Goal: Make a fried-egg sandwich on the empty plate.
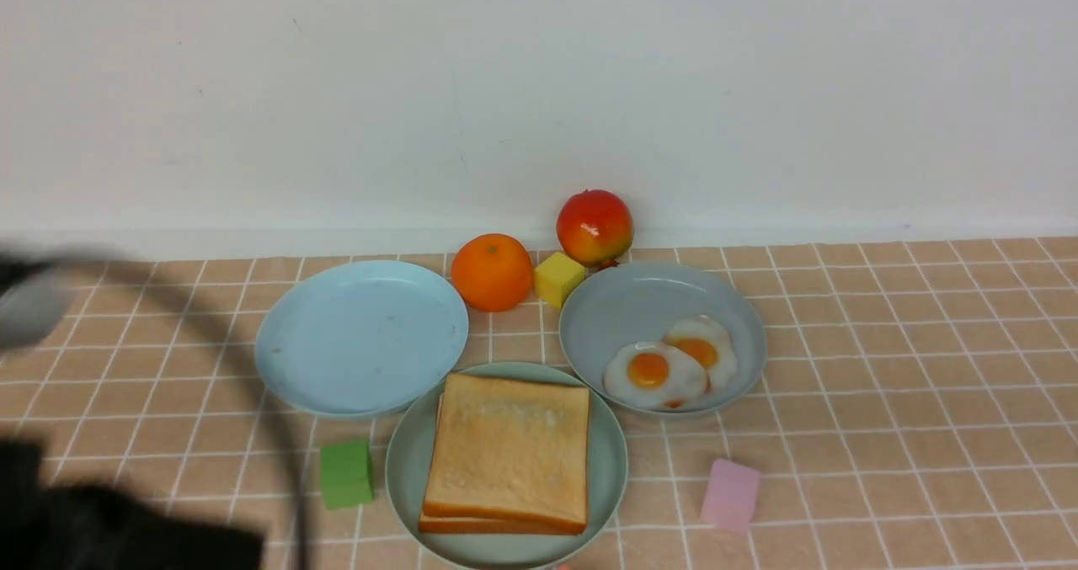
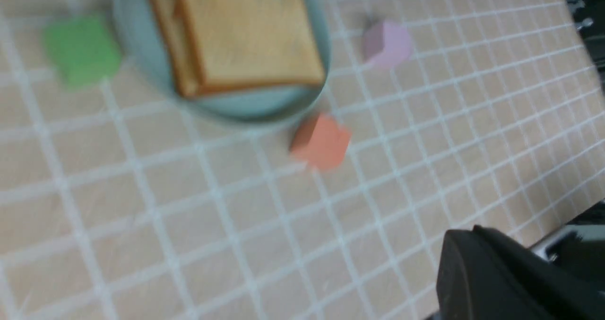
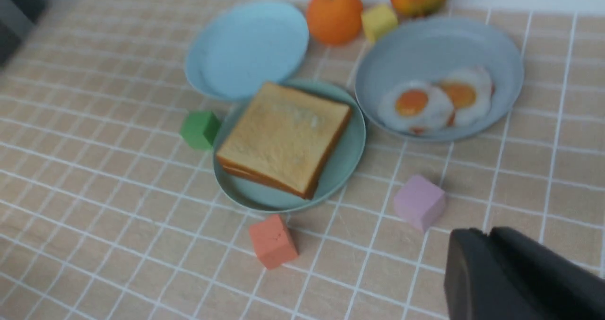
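At lower centre our sandwich seems stacked, egg hidden; left pincer closed, right pincer closed too, so just retreat.

Fried eggs look glossy; the bread matt

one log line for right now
toast stacked on green plate | fried eggs in gray dish | left gripper shut

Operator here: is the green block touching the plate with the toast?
Apart: the front view shows tiled surface between the green block and plate.
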